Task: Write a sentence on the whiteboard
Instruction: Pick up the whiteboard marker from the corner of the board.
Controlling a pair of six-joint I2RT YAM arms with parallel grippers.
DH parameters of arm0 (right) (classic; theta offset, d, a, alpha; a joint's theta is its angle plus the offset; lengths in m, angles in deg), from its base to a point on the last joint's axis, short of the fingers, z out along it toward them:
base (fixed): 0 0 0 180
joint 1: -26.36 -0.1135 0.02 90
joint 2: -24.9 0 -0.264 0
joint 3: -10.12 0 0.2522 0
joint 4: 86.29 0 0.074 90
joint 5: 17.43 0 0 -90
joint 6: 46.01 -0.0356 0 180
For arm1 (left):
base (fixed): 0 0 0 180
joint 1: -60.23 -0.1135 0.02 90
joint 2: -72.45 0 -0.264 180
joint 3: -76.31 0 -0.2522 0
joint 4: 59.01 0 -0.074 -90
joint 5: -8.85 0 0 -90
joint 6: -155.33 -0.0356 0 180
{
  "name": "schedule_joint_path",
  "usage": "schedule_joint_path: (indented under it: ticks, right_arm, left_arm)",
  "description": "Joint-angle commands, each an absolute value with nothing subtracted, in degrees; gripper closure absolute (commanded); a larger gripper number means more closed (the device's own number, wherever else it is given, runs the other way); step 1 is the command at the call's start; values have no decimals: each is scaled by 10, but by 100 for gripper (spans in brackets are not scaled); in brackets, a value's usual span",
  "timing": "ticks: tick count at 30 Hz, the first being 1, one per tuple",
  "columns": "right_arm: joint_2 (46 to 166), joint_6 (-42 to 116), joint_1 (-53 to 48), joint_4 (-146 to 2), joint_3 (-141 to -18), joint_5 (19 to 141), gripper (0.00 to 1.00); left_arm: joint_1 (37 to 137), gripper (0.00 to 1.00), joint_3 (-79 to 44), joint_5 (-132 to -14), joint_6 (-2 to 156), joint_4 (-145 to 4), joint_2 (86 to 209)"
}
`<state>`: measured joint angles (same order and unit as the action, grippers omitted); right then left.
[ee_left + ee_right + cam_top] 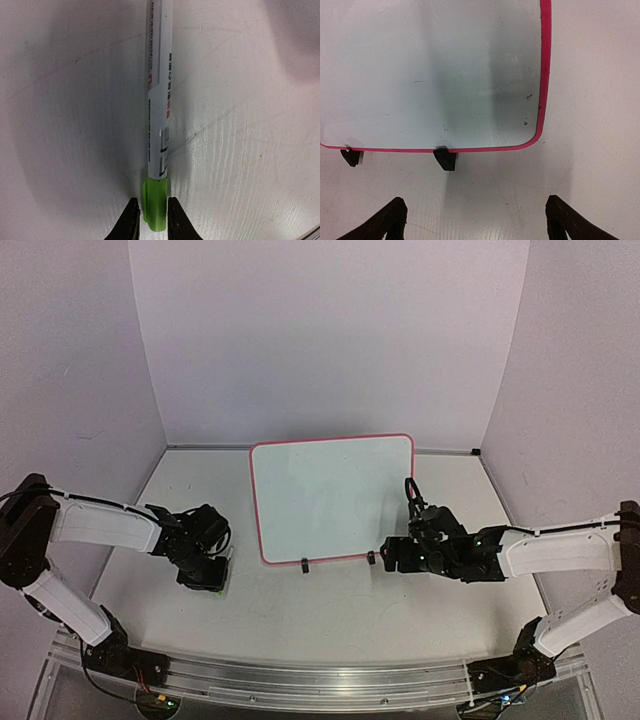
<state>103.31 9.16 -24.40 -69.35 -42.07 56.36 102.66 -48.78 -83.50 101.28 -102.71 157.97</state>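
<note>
My left gripper sits low on the table, left of the board, its fingers pressed together on the green end of the marker; the white barrel runs out ahead of them along the surface; the whiteboard lies in the middle of the table, its two black clip feet on the near edge; my right gripper hovers just near of the board's near right corner, fingers spread wide apart, holding nothing.

White table carries the whiteboard and a marker.
</note>
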Motion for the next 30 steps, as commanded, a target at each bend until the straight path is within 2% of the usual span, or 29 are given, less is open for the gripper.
schedule_joint_path:
  ticks: [1,9,15,20,24,30]
  right_arm:
    - [1018,81,-244,-691,-415,549,8]
    - [1012,80,-244,-690,-416,547,8]
    - [1003,78,-244,-686,-419,549,8]
    - [985,99,-241,-670,-431,564,7]
    - [956,143,-208,-660,-449,653,6]
    - [920,196,-128,-640,-493,898,3]
  left_arm:
    - [1029,82,-469,-847,1013,-1025,1589]
    - [1029,86,-471,-840,1014,-1022,1601]
    - [1029,100,-476,-849,1014,-1030,1601]
    - [1029,100,-484,-861,1017,-1036,1547]
    - [1029,100,-484,-859,998,-1044,1460]
    - [1030,100,-457,-838,973,-1079,1321]
